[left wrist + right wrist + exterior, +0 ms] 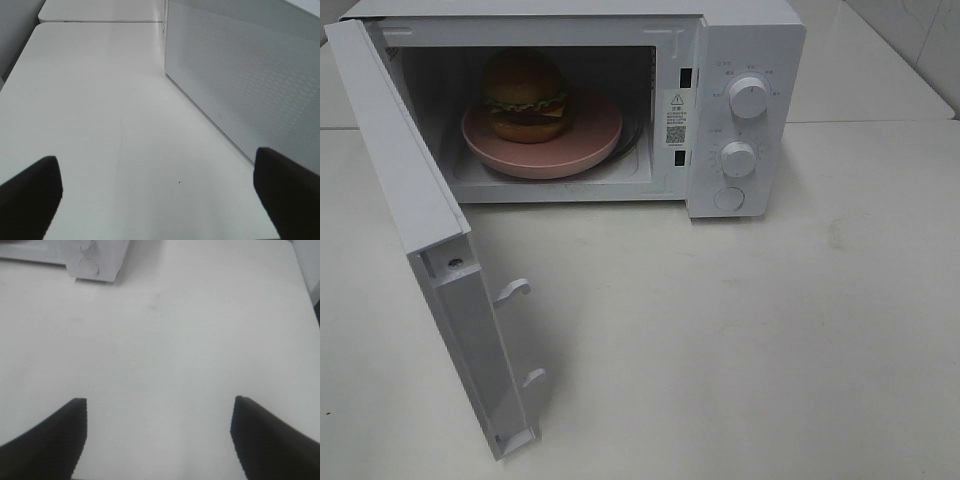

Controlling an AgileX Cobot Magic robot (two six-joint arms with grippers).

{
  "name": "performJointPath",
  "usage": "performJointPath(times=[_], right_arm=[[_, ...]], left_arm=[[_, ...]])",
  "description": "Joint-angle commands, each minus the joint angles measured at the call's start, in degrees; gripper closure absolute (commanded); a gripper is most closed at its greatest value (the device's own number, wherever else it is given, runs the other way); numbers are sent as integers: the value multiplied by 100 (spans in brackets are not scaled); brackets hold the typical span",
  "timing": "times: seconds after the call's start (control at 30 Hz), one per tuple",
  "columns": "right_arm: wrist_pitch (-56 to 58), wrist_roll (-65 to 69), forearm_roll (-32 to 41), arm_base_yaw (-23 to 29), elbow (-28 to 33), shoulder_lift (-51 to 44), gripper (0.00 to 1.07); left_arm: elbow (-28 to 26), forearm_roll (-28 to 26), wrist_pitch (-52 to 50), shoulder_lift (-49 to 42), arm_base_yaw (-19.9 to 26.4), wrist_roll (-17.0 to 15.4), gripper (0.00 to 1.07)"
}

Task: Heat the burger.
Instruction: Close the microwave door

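White laminate tabletop (pixel 770 350) is noted beneath a white microwave oven (pixel 745 40). Within its cavity, the glossy brown-bunned burger (pixel 525 95) is seated on a round pink plate (pixel 592 145); the oven door (pixel 470 320) is swung open. The left gripper (pixel 155 162) and the right gripper (pixel 158 401) are each seen with fingers spread wide above the tabletop.

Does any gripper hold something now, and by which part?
Nothing is held. The left gripper and right gripper both show open, empty jaws; the burger sits on the pink plate inside the microwave.
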Motion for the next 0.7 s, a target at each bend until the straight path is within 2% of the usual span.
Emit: performJointPath(times=[0.03,0.7], right_arm=[[-46,0,6,-241,11,-458,32],[-46,0,-11,-292,11,-441,32]], left_arm=[[17,-17,-52,-109,11,-17,9],[17,-11,-52,-103,11,-17,9]])
